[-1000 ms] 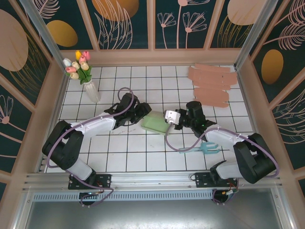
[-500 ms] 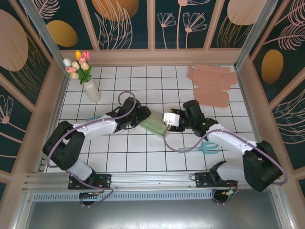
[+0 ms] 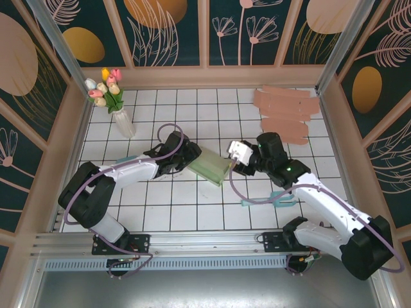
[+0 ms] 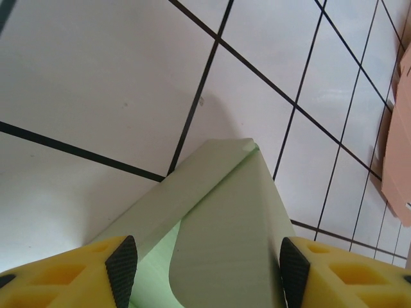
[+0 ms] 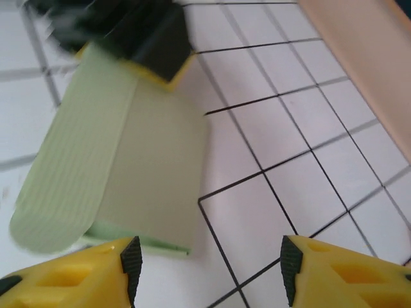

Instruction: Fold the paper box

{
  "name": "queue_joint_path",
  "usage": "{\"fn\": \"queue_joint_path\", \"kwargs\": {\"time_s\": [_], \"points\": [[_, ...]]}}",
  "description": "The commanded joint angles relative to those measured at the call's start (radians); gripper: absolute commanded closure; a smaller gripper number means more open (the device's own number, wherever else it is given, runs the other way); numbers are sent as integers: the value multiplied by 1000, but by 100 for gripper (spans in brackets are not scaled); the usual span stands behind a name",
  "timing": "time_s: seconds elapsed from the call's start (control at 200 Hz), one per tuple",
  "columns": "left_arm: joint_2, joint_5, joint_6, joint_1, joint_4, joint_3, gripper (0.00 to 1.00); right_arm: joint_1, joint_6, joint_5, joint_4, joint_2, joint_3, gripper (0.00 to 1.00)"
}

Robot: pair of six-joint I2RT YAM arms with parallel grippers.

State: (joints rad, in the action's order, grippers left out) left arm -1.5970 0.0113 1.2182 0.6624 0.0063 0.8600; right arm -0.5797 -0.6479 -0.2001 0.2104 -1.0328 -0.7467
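The paper box (image 3: pixel 210 168), pale green and partly flat, is near the middle of the white tiled surface (image 3: pixel 192 208), between the two grippers. The left gripper (image 3: pixel 190 158) reaches to it from the left side, and its jaws are closed on the left end of the box: in the left wrist view the green card fills the whole space between the two yellow fingers (image 4: pixel 321 279) and touches the dark pad on each side. The right gripper (image 5: pixel 209 260) is just beside the right end of the box but apart from it. Its jaws stand open and hold nothing, with only bare tiles between them. In the right wrist view the box lies in front of this gripper, with a rounded ribbed flap on its left side, and the dark tip of the left gripper sits on its far end. The near edge of the box seems to rest on the surface; if the held end is lifted, I cannot tell. At the back left corner stands a glass vase (image 3: pixel 123 122) with tulips (image 3: pixel 106 86), and at the back right lie some flat pink cardboard sheets (image 3: pixel 286 114). A small teal thing (image 3: pixel 277 199) lies partly under the right arm.
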Motion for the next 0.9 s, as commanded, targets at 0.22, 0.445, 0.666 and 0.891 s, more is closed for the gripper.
{"fn": "queue_joint_path", "kwargs": {"time_s": [0.22, 0.445, 0.666, 0.891], "points": [[9, 50, 36, 6, -27, -34, 37, -50, 1183, 336, -226, -50, 79, 33], [17, 58, 38, 6, -19, -50, 37, -193, 1352, 483, -369, -134, 190, 28], [10, 65, 38, 8, -8, -63, 37, -276, 1346, 562, -381, -274, 169, 26], [24, 120, -4, 8, -34, -68, 36, -292, 1345, 557, -410, -416, 155, 26]]}}
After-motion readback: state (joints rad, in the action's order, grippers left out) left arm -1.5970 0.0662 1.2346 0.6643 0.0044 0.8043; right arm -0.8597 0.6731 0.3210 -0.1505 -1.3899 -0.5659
